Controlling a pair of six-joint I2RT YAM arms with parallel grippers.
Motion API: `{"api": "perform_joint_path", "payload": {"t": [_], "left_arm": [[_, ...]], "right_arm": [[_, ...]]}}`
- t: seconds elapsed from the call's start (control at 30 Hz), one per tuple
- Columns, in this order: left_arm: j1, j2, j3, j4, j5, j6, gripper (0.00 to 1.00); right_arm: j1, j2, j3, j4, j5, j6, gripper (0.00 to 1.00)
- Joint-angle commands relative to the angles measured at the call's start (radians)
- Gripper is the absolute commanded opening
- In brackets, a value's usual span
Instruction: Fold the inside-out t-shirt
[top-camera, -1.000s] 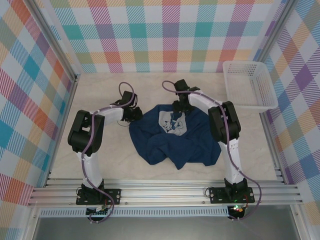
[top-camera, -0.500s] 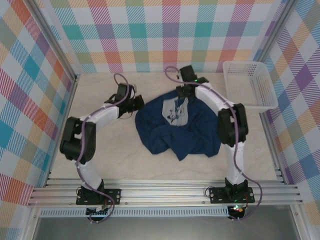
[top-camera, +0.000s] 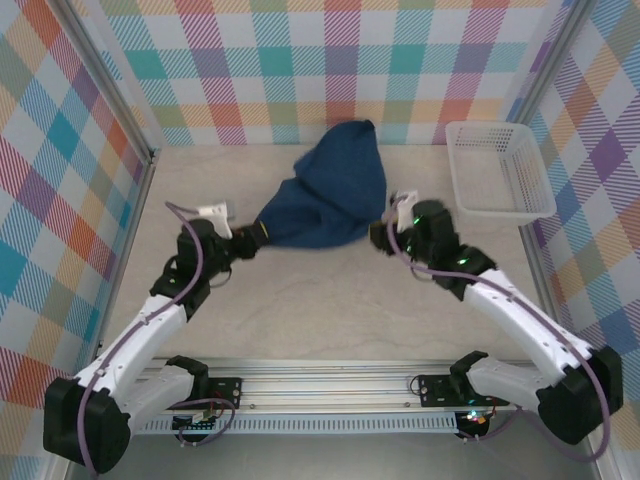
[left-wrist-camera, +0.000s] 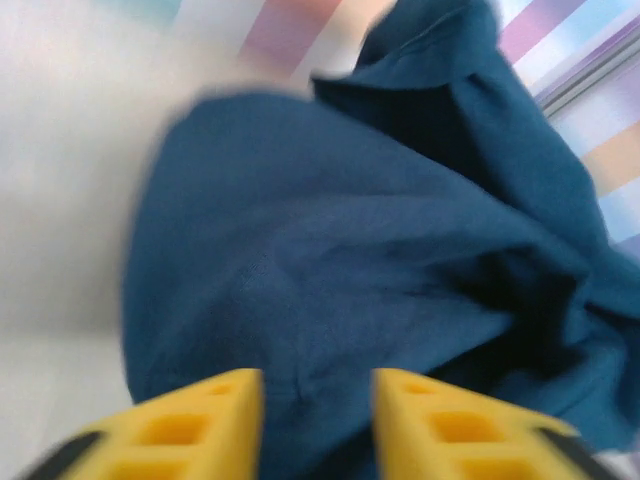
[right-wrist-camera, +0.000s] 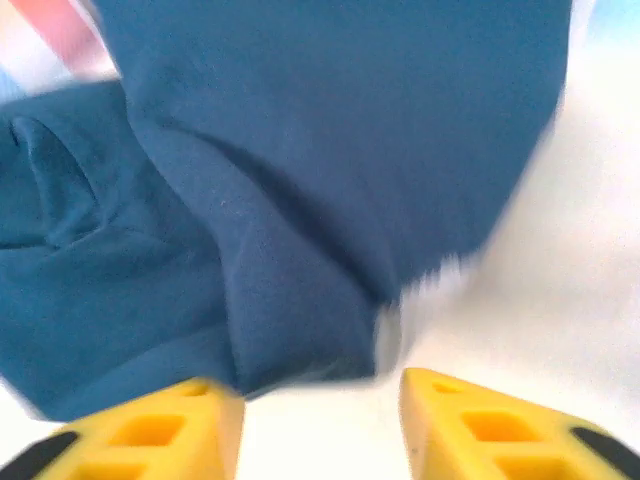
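Plaid backdrop; navy t-shirt (top-camera: 330, 195) billows between left pincer (top-camera: 250, 238) and right pincer (top-camera: 380, 232).

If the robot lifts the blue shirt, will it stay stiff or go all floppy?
Probably floppy: the t-shirt bunches into soft folds where it runs between the left fingers. It likely weighs little, since it puffs up high off the table. It may not slip easily, since the cloth looks matte.
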Motion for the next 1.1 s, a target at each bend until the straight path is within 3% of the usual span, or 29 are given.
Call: {"api": "perform_joint_path", "payload": {"t": [0.0,0.1,0.2,0.37,0.53,0.7,0.77,0.87,0.93,0.97,1.07], "left_arm": [[-0.007,-0.002,-0.066,-0.136,-0.021,-0.012,0.51],[-0.008,0.041,-0.037,-0.155,-0.006,-0.008,0.56],[-0.028,0.160,0.028,-0.129,0.030,-0.019,0.59],[-0.058,0.335,0.130,-0.126,-0.077,-0.067,0.60],[-0.064,0.340,0.114,-0.121,-0.102,-0.105,0.60],[-0.075,0.275,0.031,-0.118,-0.122,-0.142,0.60],[-0.101,0.248,0.010,-0.108,-0.110,-0.142,0.61],[-0.168,0.243,0.001,-0.056,-0.105,-0.131,0.61],[-0.217,0.292,0.032,-0.031,-0.112,-0.125,0.62],[-0.239,0.325,0.063,-0.026,-0.116,-0.118,0.62],[-0.327,0.459,0.166,0.004,-0.167,-0.080,0.62]], "right_arm": [[0.022,0.017,-0.104,0.026,-0.098,0.158,0.52],[0.041,0.089,-0.069,0.097,-0.118,0.154,0.55],[0.081,0.285,0.069,0.116,-0.109,0.104,0.63],[0.118,0.635,0.376,0.119,0.063,-0.068,0.71],[0.116,0.931,0.703,-0.002,0.007,-0.117,0.72],[0.115,1.083,0.840,-0.076,0.026,-0.118,0.70],[0.115,1.113,0.864,-0.083,0.050,-0.129,0.62],[0.099,1.115,0.877,-0.108,0.081,-0.139,0.24],[0.067,1.043,0.826,-0.105,0.090,-0.131,0.04],[0.052,0.992,0.782,-0.092,0.084,-0.128,0.00],[-0.004,0.788,0.627,-0.053,0.032,-0.101,0.00]]}}
